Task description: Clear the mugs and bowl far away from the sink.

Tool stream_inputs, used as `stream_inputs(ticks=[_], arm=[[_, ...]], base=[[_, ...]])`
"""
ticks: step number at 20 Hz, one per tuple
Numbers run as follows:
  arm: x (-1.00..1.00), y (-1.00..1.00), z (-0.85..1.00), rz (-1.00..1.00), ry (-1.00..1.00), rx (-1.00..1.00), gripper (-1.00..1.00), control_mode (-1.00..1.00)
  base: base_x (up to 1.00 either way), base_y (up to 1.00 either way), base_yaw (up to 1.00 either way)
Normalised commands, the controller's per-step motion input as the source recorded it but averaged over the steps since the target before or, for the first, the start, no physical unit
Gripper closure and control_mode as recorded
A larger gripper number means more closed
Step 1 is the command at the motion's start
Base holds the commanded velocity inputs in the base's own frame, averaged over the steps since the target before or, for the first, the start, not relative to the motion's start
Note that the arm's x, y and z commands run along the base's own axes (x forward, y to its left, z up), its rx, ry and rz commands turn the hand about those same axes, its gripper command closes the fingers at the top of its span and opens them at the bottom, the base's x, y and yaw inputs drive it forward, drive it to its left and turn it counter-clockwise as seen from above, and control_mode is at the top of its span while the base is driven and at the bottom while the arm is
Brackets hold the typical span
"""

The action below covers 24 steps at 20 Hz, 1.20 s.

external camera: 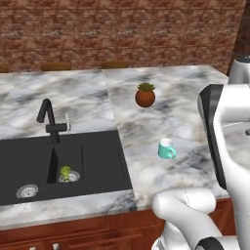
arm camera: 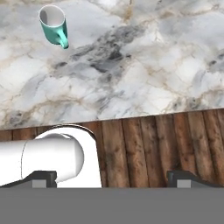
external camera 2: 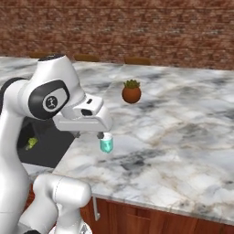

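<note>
A single teal mug (external camera: pixel 166 148) stands upright on the marble surface (external camera: pixel 185 122), just to the right of the black sink (external camera: pixel 58 163) and nearer the front edge than the terracotta plant pot (external camera: pixel 145 95), which sits well behind it; its handle, as the hand view shows, points toward the surface's front edge. The gripper (arm camera: pixel 113 178) hangs released, jaws spread wide and holding nothing, well short of the mug and apart from it. The mug is judged light, rigid, smooth-glazed and breakable, so the jaws would best close across the rim wall or the body, avoiding the handle.
</note>
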Motion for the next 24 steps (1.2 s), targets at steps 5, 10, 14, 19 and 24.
stream_inputs(ticks=[5, 10, 14, 19, 24], arm=[[0.00, 0.00, 0.00, 0.00, 0.00, 0.00, -1.00, 1.00], [0.00, 0.00, 0.00, 0.00, 0.00, 0.00, -1.00, 1.00], [0.00, 0.00, 0.00, 0.00, 0.00, 0.00, -1.00, 1.00], [0.60, 0.05, -0.27, 0.20, 0.13, 0.14, -1.00, -1.00], [0.71, 0.09, -0.58, 0.38, 0.21, 0.24, -1.00, -1.00]], base=[[0.62, 0.80, 0.26], [0.98, 0.45, 0.30], [1.00, 0.34, 0.30], [0.40, 0.10, 0.12], [0.00, 0.00, 0.00]])
